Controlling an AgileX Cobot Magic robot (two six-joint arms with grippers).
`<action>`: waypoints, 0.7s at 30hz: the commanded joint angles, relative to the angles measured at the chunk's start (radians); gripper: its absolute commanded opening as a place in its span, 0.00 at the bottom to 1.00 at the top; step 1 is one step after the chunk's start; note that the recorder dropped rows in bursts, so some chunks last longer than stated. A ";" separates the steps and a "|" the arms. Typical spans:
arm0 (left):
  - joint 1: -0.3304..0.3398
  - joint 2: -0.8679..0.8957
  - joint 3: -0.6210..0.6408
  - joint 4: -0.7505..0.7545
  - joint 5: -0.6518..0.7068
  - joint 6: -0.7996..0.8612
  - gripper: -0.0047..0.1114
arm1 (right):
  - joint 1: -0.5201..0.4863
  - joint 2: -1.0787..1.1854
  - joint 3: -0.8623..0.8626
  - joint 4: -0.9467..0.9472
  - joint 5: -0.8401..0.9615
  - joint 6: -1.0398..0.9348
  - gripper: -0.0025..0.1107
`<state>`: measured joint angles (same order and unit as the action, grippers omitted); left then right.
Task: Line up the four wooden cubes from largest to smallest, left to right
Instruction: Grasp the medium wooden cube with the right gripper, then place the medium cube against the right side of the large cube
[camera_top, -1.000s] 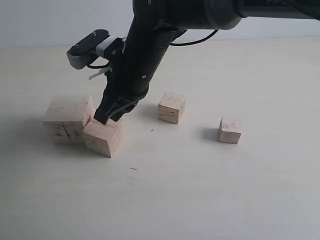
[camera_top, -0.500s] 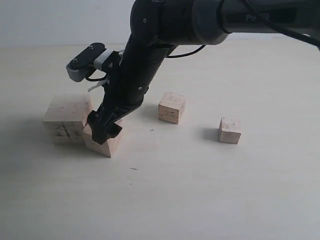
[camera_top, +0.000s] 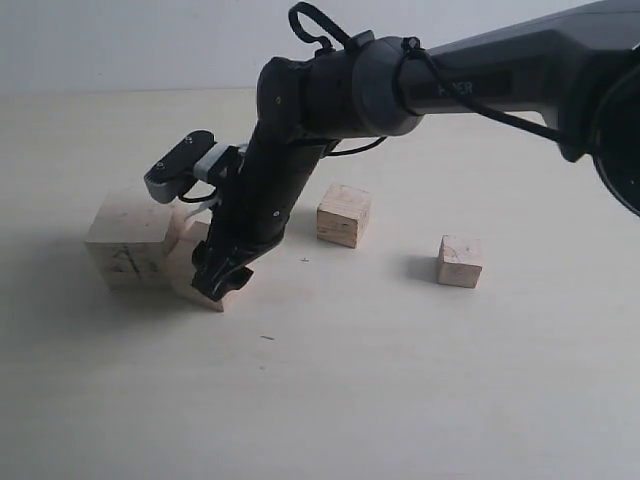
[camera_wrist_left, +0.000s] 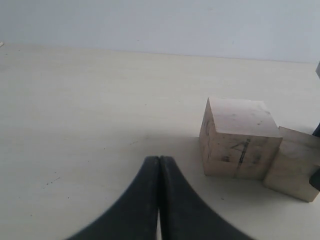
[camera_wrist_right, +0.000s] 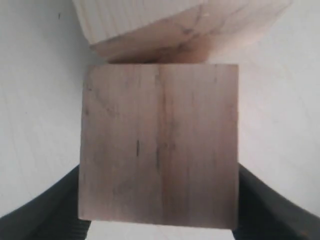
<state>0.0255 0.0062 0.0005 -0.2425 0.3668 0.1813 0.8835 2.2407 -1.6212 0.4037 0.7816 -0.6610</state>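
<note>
The largest cube (camera_top: 125, 240), pencil-marked on one face (camera_wrist_left: 240, 137), stands at the left. Pressed against its right side is the second-largest cube (camera_top: 188, 262) (camera_wrist_right: 157, 150). My right gripper (camera_top: 222, 280) reaches across from the right and sits down over this cube, a finger at each side, closing on it (camera_wrist_right: 159, 200). The third cube (camera_top: 344, 214) lies mid-table and the smallest cube (camera_top: 459, 261) to its right. My left gripper (camera_wrist_left: 159, 162) is shut and empty, well above the table short of the largest cube; it does not show in the exterior view.
The pale table (camera_top: 400, 380) carries only the cubes. The right arm (camera_top: 420, 85) stretches from the upper right across the middle. A light wall (camera_top: 120, 40) runs behind the table's far edge.
The right gripper has dropped from just above the second-largest cube to down around it. The arm has leaned lower. The other cubes have not moved.
</note>
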 joint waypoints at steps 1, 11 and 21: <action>-0.006 -0.006 -0.001 0.001 -0.002 -0.002 0.04 | 0.001 -0.004 -0.002 -0.058 0.012 -0.008 0.21; -0.006 -0.006 -0.001 0.001 -0.002 -0.002 0.04 | -0.090 -0.004 -0.004 -0.224 0.015 -0.223 0.02; -0.006 -0.006 -0.001 0.001 -0.002 -0.002 0.04 | -0.168 0.000 -0.004 0.056 0.072 -0.614 0.02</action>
<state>0.0255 0.0062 0.0005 -0.2425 0.3668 0.1813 0.7188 2.2412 -1.6248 0.4367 0.8705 -1.2454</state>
